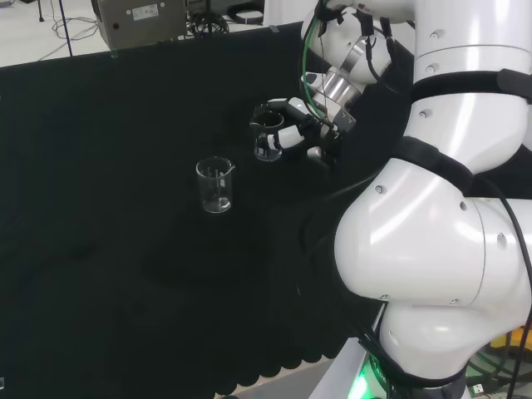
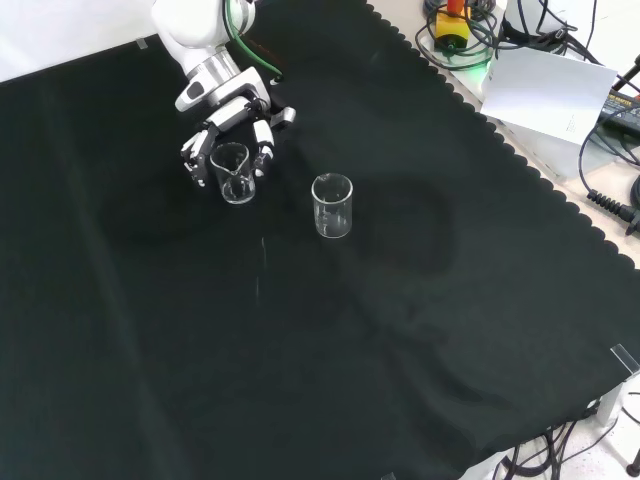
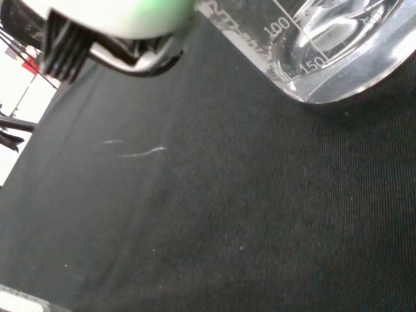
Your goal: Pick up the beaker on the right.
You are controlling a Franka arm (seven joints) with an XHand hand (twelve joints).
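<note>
Two clear glass beakers are on the black cloth. In the head view the right-hand beaker sits inside the black and white hand, whose fingers curl round its upper part. The front view shows the same beaker with fingers on both sides of it, below the hand. Its base is at or just above the cloth; I cannot tell which. In the wrist view this beaker is close, its printed scale showing, beside a blurred white part of the hand. The other beaker stands upright and apart.
The arm's white links stand large at the right of the head view. A grey box lies beyond the cloth's far edge. Cables and a sheet of paper lie off the cloth at the front view's upper right.
</note>
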